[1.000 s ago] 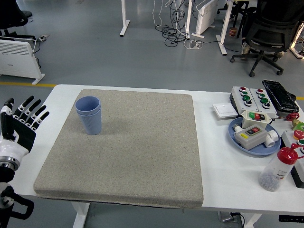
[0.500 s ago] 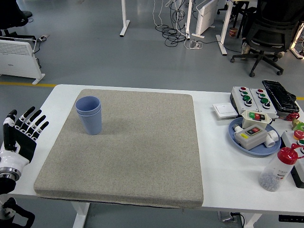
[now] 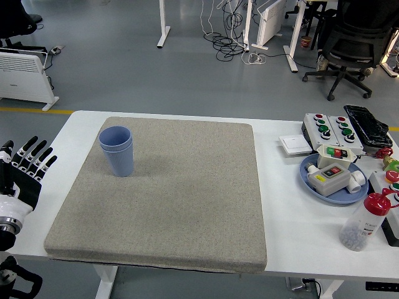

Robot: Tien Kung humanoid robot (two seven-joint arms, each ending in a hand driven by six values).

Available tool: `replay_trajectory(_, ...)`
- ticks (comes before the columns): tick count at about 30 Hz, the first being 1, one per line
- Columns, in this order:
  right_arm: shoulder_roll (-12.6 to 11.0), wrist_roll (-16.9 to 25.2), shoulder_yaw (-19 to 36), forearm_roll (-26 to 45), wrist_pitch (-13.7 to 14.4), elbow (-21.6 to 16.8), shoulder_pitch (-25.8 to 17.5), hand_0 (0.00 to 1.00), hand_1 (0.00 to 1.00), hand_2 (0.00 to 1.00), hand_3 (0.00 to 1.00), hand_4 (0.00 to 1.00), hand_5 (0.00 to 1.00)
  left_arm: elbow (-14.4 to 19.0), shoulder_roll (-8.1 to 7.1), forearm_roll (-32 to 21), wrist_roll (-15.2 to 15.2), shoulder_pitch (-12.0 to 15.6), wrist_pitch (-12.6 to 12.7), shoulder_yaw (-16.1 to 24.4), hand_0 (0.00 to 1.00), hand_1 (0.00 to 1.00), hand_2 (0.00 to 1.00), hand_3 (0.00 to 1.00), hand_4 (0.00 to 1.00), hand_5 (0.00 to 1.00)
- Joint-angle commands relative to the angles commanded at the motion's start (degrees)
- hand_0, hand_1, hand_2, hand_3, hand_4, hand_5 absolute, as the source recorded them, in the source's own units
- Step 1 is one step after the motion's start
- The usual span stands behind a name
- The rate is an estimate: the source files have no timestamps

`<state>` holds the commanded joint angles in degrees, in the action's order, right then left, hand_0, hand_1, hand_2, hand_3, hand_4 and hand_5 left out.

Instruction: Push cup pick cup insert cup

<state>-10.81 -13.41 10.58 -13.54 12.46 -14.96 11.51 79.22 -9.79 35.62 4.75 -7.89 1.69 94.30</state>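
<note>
Left hand: left hand (image 3: 22, 171) at the lower left edge of frame, over the counter's left margin, fingers (image 3: 34, 156) spread and straight, holding nothing.
Right hand: not in frame.
Cup: blue cup (image 3: 116, 151) upright on the grey mat (image 3: 168, 193), upper left part of the mat; a second rim line below the lip suggests one cup sits nested in another.
Gap: hand well apart from cup, no contact.
Counter: white counter (image 3: 293, 230); button boxes and a bottle lie far right, unrelated.
Step, judged: insertion looks done; hand is clear.
Next, judged: if another cycle, reach up-right to the cup.
</note>
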Motion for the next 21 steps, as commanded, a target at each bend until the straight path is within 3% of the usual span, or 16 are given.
replay_trajectory(21,0.2,-0.2,-0.1,0.4,-0.1,0.1,0.3,0.703,0.641,0.65,0.581,0.076,0.459,-0.1,0.02,-0.2,0.1,-0.5,0.7,0.9,0.791,0.798,0.79,0.744,0.582,0.998)
